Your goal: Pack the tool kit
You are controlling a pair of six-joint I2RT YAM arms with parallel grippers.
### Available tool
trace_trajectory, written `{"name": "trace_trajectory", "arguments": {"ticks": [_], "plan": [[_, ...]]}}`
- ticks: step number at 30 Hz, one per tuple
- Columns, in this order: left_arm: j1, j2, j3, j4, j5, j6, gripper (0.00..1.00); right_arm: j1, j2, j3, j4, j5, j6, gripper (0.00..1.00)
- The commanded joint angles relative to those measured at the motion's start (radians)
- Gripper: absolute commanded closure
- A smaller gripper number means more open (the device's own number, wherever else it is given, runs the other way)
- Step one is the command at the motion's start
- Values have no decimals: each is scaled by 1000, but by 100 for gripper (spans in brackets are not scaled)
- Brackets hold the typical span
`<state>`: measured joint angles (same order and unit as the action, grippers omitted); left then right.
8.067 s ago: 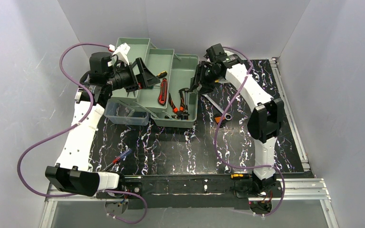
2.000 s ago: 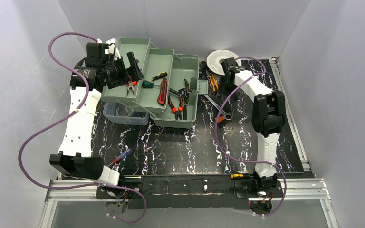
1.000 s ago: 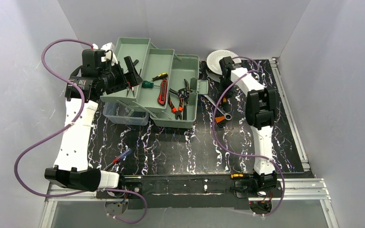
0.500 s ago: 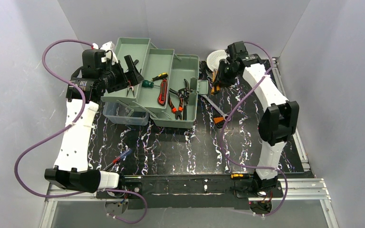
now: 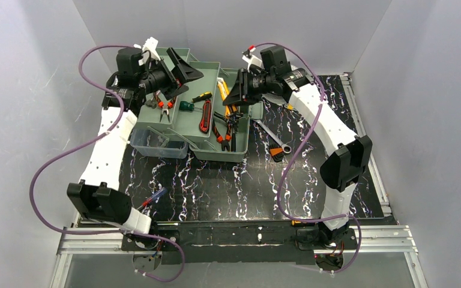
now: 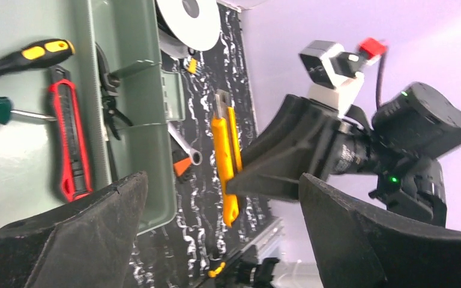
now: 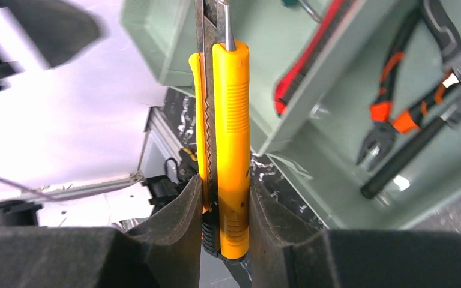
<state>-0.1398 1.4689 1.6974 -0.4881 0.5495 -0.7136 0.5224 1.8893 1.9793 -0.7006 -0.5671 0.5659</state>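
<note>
The step in hand looks like carrying one more tool over for packing. The sage-green toolbox sits open at the far side of the table, left of centre, its trays stepped out to the far left. The right gripper hangs above the toolbox's right end, its jaws closed tight on a yellow-handled hacksaw. It pinches the hacksaw near one end, so most of the body sticks out past the fingertips. Below it lie the orange-handled pliers in the deep base and the red knife in the middle tray.

The next move probably calls for passing the yellow hacksaw to the left gripper, then releasing it.

The left gripper hovers over the far-left trays, jaws spread wide, holding nothing.
</note>
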Motion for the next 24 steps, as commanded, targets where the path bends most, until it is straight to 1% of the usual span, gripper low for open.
{"name": "trace_trajectory", "arguments": {"ticks": [1,5,8,11,15,17,20,21,22,23,24], "plan": [[-28,28,-28,126,104,-176,5,-7,-51,113,95,-133,10,91],[-78,71,-12,155,109,-220,8,-7,-51,125,122,-153,21,91],[-112,100,4,162,111,-239,13,-7,-59,127,139,-163,25,91],[-140,119,-4,239,131,-252,29,-6,-64,121,145,-176,26,91],[-151,137,-3,274,140,-280,42,-5,-95,79,186,-188,28,91],[-153,144,-5,295,146,-293,46,-5,-101,72,193,-197,30,91],[-159,157,-15,348,177,-327,59,-3,-105,69,191,-202,28,91],[-161,163,-15,354,188,-336,64,-2,-107,66,189,-201,29,87],[-164,170,-12,357,200,-341,75,-2,-109,66,183,-195,28,78],[-165,176,-10,357,209,-342,87,-3,-112,66,171,-183,26,59],[-163,180,-4,349,213,-337,100,-3,-116,66,150,-161,16,38]]}}
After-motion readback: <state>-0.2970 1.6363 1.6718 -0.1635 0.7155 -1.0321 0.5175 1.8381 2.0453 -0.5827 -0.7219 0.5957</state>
